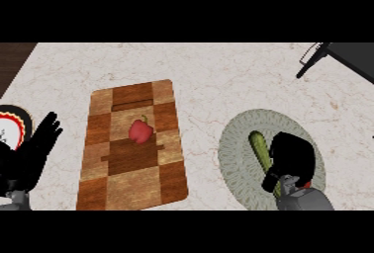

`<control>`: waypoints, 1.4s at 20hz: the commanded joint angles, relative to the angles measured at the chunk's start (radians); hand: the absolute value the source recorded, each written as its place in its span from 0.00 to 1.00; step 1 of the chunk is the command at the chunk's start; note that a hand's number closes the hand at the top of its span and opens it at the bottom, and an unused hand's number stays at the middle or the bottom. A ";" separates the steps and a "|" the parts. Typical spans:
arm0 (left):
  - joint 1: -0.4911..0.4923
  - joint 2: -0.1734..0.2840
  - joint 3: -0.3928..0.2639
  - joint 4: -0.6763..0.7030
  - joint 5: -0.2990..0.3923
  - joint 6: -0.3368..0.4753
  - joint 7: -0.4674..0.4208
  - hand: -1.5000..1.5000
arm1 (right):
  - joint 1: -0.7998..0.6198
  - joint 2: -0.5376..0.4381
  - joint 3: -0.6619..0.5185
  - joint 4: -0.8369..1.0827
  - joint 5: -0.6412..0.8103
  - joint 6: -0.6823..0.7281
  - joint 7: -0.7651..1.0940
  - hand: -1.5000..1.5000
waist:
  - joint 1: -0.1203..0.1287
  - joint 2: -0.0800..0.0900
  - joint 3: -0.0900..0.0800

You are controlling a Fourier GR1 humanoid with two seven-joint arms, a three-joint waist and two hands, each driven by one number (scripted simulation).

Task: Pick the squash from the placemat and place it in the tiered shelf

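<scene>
Tabletop (219,74): marble | right hand (294,153): curled around squash (259,146) on placemat (237,163) | left hand (33,148): open, resting, fingers up, left edge

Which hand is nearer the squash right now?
Right. The right hand is over the placemat, against the squash; the left hand rests open at the far left edge.
</scene>
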 commanded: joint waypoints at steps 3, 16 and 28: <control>-0.028 0.004 0.018 -0.007 -0.001 -0.029 0.018 0.50 | -0.141 -0.024 -0.103 0.102 0.001 -0.079 -0.038 1.00 | 0.003 0.013 0.010; -0.035 -0.005 0.030 0.014 -0.026 -0.017 0.022 0.50 | -0.616 -0.173 -0.434 0.290 -0.161 -0.123 -0.050 1.00 | 0.004 0.013 0.010; -0.005 -0.035 0.030 0.008 -0.041 -0.012 0.004 0.50 | -0.652 -0.201 -0.578 -0.214 -0.336 0.032 0.147 1.00 | -0.017 0.007 0.009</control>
